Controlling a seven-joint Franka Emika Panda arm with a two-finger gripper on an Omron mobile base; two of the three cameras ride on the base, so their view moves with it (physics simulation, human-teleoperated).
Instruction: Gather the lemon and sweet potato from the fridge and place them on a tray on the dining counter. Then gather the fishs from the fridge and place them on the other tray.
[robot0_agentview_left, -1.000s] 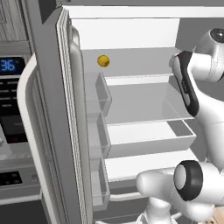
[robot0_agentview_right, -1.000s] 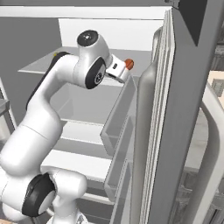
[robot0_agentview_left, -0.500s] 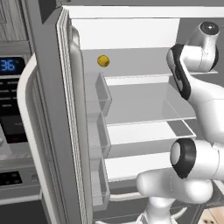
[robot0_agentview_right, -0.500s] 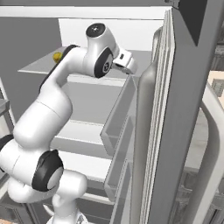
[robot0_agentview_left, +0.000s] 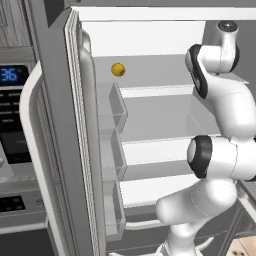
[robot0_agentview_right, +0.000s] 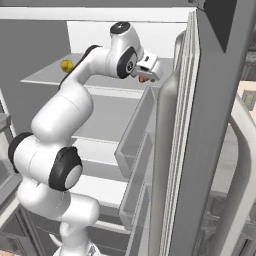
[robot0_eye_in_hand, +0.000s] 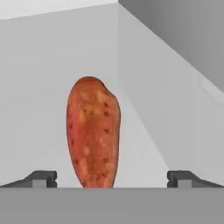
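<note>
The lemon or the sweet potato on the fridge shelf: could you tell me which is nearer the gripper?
The sweet potato, orange-red, sits right before the open gripper; the yellow lemon lies far off.

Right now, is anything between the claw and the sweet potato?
No. In the hand view the sweet potato sits centred between the open claw tips, with bare white fridge shelf around it.

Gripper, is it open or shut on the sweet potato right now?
Open: in the hand view the gripper fingertips stand wide apart, the sweet potato between them, untouched.
</note>
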